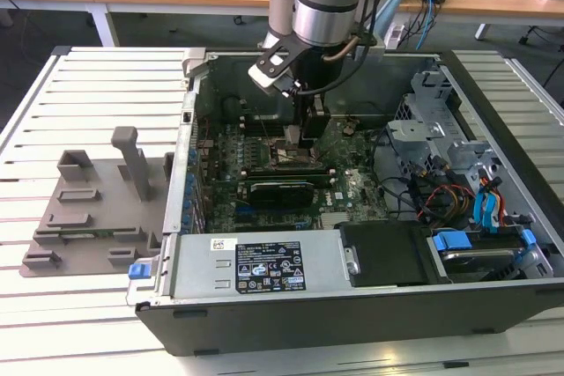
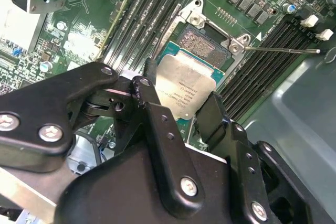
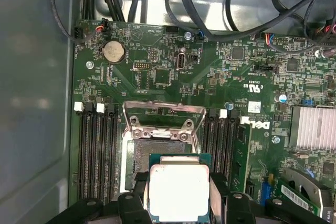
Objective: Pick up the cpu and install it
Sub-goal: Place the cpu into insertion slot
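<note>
The cpu (image 3: 178, 192), a flat square chip with a silver metal top and a thin green rim, sits between my gripper's (image 3: 178, 199) two black fingers (image 3: 137, 195). The gripper is shut on the cpu's two opposite edges. In the second wrist view the cpu (image 2: 186, 85) hangs tilted just above the motherboard, partly over the open socket (image 2: 202, 43). The socket's metal load frame (image 3: 163, 111) is swung up and its contacts (image 3: 149, 153) lie bare. In the exterior view my gripper (image 1: 304, 134) reaches down into the open computer case (image 1: 352, 288), over the middle of the green motherboard (image 1: 264, 165).
Black memory slots (image 3: 97, 150) flank the socket on both sides. A thin release lever (image 2: 278, 50) sticks out beside it. A heat sink (image 3: 312, 127) and cables (image 3: 178, 3) lie further off. A grey tray with upright posts (image 1: 97, 209) sits at the exterior view's left, outside the case.
</note>
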Controlling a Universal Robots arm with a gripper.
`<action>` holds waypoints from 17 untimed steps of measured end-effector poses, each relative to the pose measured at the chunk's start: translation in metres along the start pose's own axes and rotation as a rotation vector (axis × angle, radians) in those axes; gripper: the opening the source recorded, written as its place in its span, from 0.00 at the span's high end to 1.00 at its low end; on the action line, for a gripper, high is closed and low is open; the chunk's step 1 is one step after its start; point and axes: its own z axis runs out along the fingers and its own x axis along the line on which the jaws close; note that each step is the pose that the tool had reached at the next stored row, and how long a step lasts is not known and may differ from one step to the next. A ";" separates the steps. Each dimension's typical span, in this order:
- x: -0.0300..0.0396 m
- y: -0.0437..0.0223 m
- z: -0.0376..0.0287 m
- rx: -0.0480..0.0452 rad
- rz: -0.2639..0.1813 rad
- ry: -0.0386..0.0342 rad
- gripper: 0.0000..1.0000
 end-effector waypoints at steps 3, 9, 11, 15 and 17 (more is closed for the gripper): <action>0.0017 -0.0006 0.0032 -0.0001 0.000 0.0001 0.45; 0.0066 -0.0008 0.0125 0.0000 0.000 0.0000 0.45; 0.0088 -0.0011 0.0165 0.0005 0.009 -0.0039 0.45; 0.0113 -0.0019 0.0240 0.0014 0.031 -0.0058 0.45; 0.0129 -0.0019 0.0280 0.0018 0.038 -0.0060 0.45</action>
